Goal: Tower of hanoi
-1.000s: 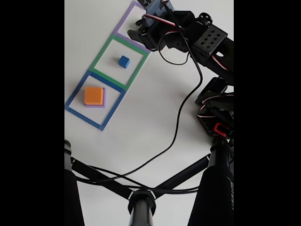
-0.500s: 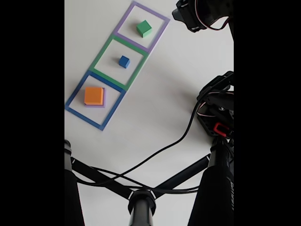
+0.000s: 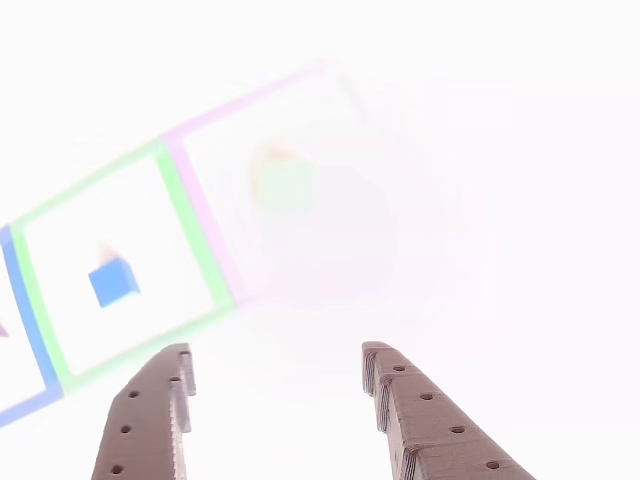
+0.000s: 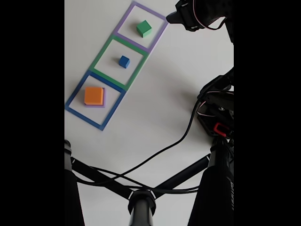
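Currently the gripper (image 3: 275, 365) hangs above the white worktop (image 4: 155, 108) with its jaws spread wide and nothing between them; the two brown fingers (image 3: 150, 420) look like printed plastic, ridged on the inner faces and dotted with small holes.

Green block (image 4: 144, 28) sits inside the purple tape square (image 4: 123, 24), ahead of the jaws and slightly left of their midline in the other view (washed out by glare there, edges soft). Small blue cube (image 4: 124, 61) sits in the green tape square (image 4: 102, 54), further left of the jaws. Orange block (image 4: 93, 95) lies stacked on a wider purple block (image 4: 104, 99) in the blue tape square (image 4: 75, 94), farthest from the arm.

Blocks look matte, hard, square-edged. Judgement: the green block is nearest, so a short forward reach would cover it.
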`<state>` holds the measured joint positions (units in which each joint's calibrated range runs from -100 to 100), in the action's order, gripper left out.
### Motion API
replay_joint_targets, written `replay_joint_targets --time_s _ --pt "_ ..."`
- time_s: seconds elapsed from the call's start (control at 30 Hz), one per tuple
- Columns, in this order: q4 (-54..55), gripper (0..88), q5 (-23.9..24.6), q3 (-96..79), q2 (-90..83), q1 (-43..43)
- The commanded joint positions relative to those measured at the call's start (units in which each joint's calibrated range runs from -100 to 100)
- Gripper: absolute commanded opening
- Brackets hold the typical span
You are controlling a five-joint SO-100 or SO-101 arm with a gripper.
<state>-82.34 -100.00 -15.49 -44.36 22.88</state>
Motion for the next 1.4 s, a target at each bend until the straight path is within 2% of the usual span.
replay_joint_targets --time_s 0.0,0.23,0.47,0.6,1.03,1.37 --pt "16.1 25.3 0.0 -13.1 -3.7 1.8" --pt "49.9 30.1 0.0 -39.9 -3.4 3.8" --pt "76.8 31.0 0.0 -53.7 6.1 3.2" --pt "88.7 31.4 0.0 -58.1 12.4 2.6" --pt "115.8 31.6 0.0 -60.1 34.7 2.0" --pt "129.1 31.4 0.0 -55.4 50.1 1.1"
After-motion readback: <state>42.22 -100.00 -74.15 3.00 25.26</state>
